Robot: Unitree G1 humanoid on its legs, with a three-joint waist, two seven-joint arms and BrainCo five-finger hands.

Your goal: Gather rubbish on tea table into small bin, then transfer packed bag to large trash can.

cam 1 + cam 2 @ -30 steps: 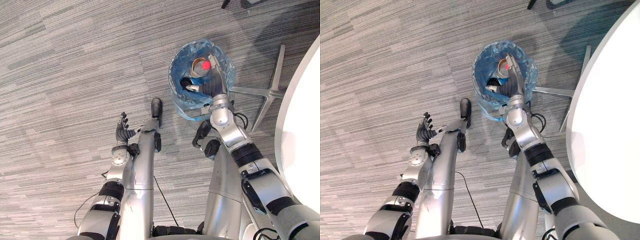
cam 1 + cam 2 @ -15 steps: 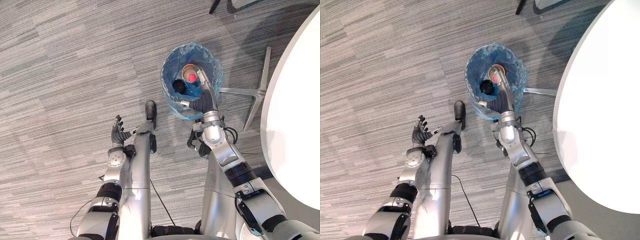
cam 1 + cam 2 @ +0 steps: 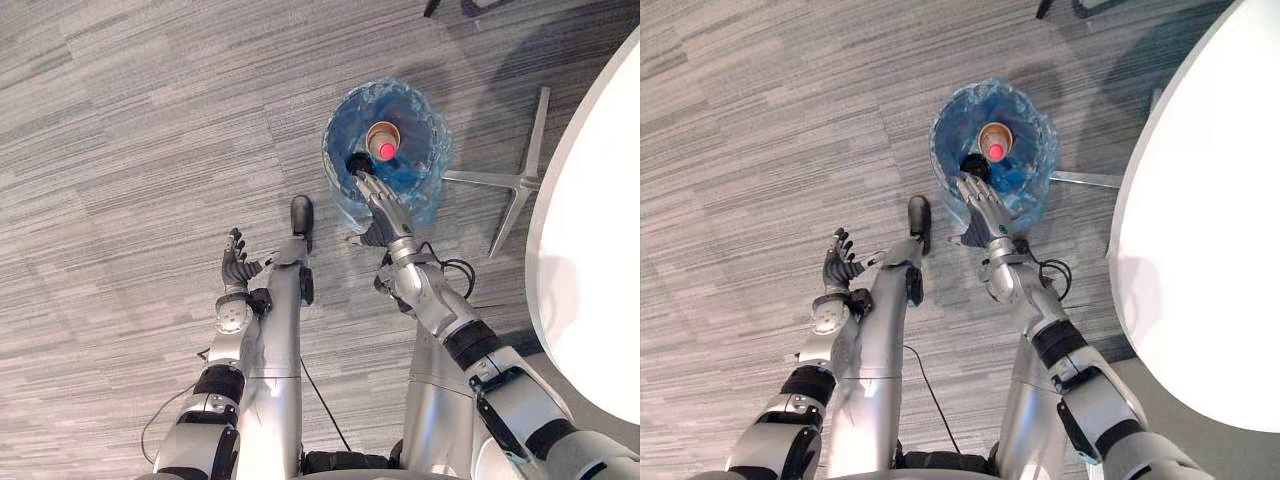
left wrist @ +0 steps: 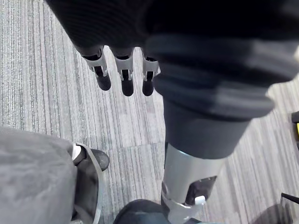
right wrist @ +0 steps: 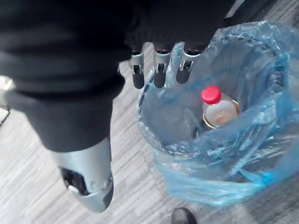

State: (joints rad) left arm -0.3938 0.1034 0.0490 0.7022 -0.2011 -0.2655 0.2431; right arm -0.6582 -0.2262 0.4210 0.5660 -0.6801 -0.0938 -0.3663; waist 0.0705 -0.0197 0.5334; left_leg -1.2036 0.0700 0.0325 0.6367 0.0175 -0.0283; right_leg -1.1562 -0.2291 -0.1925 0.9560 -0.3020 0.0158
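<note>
The robot's right hand (image 3: 376,216) hangs over the near edge of the small bin (image 3: 340,195), which stands on the grey carpet floor (image 3: 130,120). Its fingers (image 5: 160,73) are straight and a little spread, with the thumb out to one side, and they hold nothing. Their dark tips sit right at the rim, where the blue bag (image 5: 261,154) lining the bin is folded over the edge. I can't tell whether they actually touch the plastic.

Just beyond those fingers, down inside the bag, 1 bottle (image 5: 218,111) with a red cap stands upright. A dark round thing (image 3: 357,161) lies beside it, closer to the fingertips, and I can't make out what it is.

Off to the thumbless side of the right hand's fingers, well apart from them, the white counter (image 3: 600,280) curves in. A metal leg (image 3: 505,182) lies flat on the carpet between the counter and the bin.

The left hand (image 3: 236,266) is low over bare carpet, well apart from the bin. Its fingers (image 4: 126,83) are loose and nearly straight, with nothing in them and only floor under their tips
</note>
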